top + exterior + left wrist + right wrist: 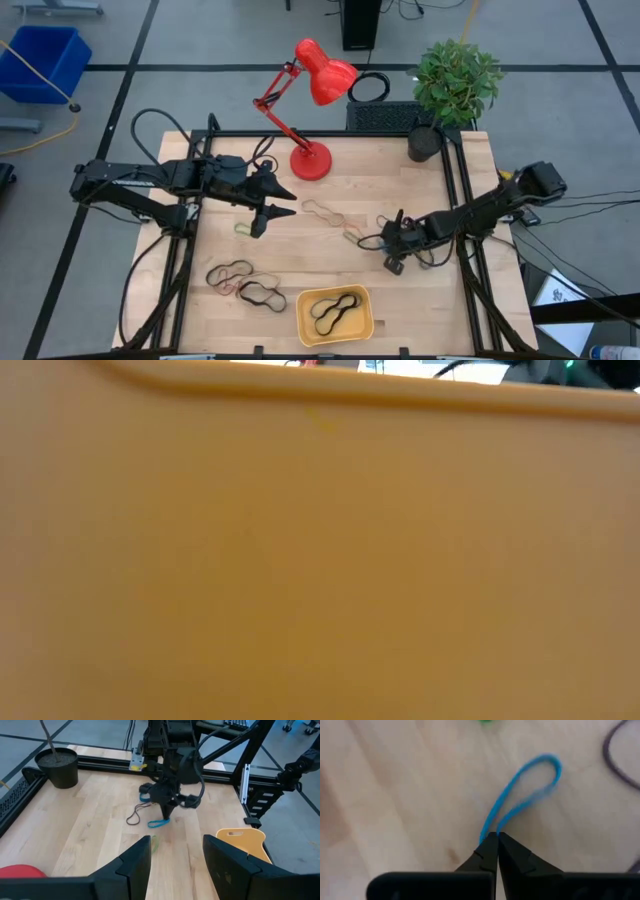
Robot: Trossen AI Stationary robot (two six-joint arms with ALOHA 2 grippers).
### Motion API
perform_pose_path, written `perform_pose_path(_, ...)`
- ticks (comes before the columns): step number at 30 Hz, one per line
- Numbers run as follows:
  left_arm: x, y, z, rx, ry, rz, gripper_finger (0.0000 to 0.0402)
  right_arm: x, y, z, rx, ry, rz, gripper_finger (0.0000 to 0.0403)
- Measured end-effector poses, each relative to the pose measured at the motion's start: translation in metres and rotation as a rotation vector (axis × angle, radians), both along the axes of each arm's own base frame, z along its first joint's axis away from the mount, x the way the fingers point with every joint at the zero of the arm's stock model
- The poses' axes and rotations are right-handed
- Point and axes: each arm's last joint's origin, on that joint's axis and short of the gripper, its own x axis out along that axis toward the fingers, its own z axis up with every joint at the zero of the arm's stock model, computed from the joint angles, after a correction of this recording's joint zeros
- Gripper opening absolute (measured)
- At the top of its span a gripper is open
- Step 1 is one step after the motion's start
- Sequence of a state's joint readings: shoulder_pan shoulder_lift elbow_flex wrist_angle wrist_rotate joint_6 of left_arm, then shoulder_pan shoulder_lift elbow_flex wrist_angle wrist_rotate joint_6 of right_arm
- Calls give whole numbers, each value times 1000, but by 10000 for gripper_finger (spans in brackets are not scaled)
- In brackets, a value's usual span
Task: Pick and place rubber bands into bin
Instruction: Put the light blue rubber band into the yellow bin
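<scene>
My right gripper point(496, 840) pinches blue rubber band point(530, 785) on table point(395, 795); left gripper point(175, 855) spread wide, hovering.

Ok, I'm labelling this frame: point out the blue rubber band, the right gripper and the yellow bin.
blue rubber band point(530, 787): right wrist view, on its loop.
right gripper point(497, 840): right wrist view, tips of its fingers, shut on the band.
yellow bin point(364, 327): high view, on its right rim.

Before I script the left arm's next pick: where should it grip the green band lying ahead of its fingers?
Judging by the left wrist view, the green band lies flat, thin and collapsed on the table. Probably best: the left gripper descends from straight above, open fingers straddling its middle.
</scene>
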State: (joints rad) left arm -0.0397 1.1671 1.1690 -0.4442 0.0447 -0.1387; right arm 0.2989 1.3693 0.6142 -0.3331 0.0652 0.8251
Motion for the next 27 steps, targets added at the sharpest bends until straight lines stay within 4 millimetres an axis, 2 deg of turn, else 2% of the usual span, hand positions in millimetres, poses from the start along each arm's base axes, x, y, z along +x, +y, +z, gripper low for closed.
perform_pose_path(6,0,0,0,6,0,12,186,-1,-7,38,25,-240,-43,0)
perform_pose_path(14,0,0,0,7,-1,13,186,5,-9,106,-41,-845,62,0)
perform_pose_path(19,0,0,0,12,-1,13,186,5,-10,138,-207,-1142,153,0)
perform_pose_path(22,0,1,0,19,-1,27,186,7,-9,153,-294,-1195,200,0)
perform_pose_path(27,0,2,0,28,-2,48,186,22,-1,178,-372,-1120,355,0)
